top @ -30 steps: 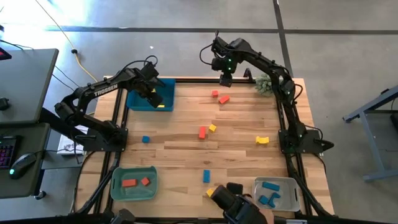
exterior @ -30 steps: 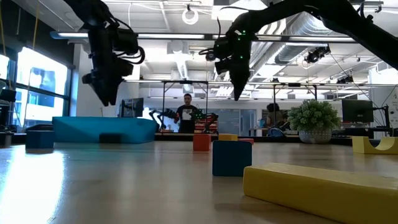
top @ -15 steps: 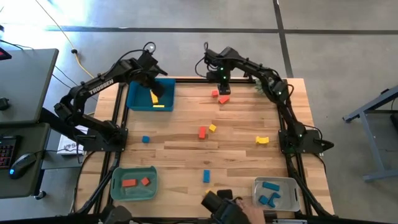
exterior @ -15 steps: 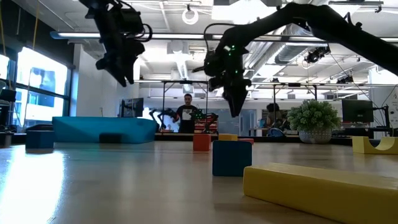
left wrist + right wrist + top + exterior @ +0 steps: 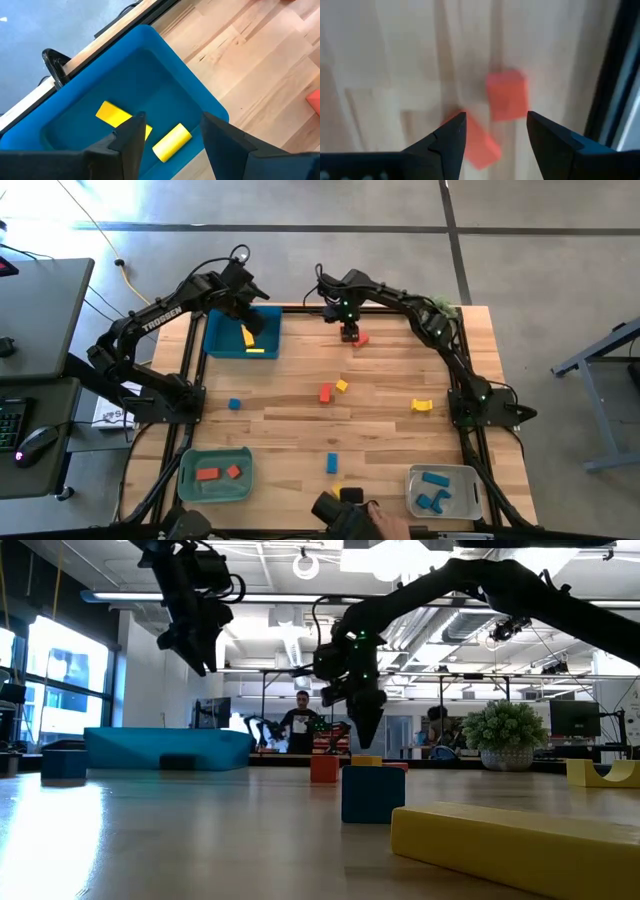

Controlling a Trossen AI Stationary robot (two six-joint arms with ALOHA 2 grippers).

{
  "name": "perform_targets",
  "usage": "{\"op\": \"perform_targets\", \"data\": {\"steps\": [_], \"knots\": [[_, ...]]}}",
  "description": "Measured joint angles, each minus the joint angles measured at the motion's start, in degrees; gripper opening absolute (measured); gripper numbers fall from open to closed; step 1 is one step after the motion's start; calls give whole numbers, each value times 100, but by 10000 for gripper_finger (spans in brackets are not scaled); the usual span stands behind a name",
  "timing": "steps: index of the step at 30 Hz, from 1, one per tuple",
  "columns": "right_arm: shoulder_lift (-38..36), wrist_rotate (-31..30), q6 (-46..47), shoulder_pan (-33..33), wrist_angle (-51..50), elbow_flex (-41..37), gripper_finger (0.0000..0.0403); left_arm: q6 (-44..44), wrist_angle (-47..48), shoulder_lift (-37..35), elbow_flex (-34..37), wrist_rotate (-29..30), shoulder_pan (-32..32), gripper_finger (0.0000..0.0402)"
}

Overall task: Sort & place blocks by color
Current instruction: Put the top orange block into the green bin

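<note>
My right gripper hangs with its fingers spread and nothing between them, at the upper middle of the high view, just above two red-orange blocks: a cube and, just beside it, a bar lying slantwise. My left gripper is also spread and empty, poised over the blue tray at the upper left of the high view. In that tray lie two yellow bars; one runs crosswise along the tray's near side, the other sits tilted.

At the lower left, the green tray holds two red-orange pieces. At the lower right, the grey tray holds several blue pieces, one long bar lying crosswise. Loose on the table: a red block beside a yellow one in the centre, a yellow arch to the right, a blue cube to the left, and a blue bar pointing up-down in the frame.
</note>
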State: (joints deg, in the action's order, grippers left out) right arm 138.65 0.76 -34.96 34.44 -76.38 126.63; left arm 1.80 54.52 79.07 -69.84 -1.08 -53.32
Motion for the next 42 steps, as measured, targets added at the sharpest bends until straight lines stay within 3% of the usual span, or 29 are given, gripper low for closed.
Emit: {"op": "perform_targets", "data": {"steps": [10, 24, 27, 32, 42], "knots": [[120, 225, -351, 42, 243, 0, 195, -4, 4, 0, 0, 2, -2, 175], [412, -116, -289, 120, 362, 0, 193, -4, 4, 0, 0, 21, -2, 175], [428, -116, -150, 120, 366, -2, 173, -4, 3, 0, 0, 24, -2, 175], [420, 39, 0, 120, 243, 0, 103, -2, 4, 0, 0, 24, -2, 174], [420, 691, 633, 26, -313, 374, 103, 101, 2, 0, 0, -286, -2, 174]]}}
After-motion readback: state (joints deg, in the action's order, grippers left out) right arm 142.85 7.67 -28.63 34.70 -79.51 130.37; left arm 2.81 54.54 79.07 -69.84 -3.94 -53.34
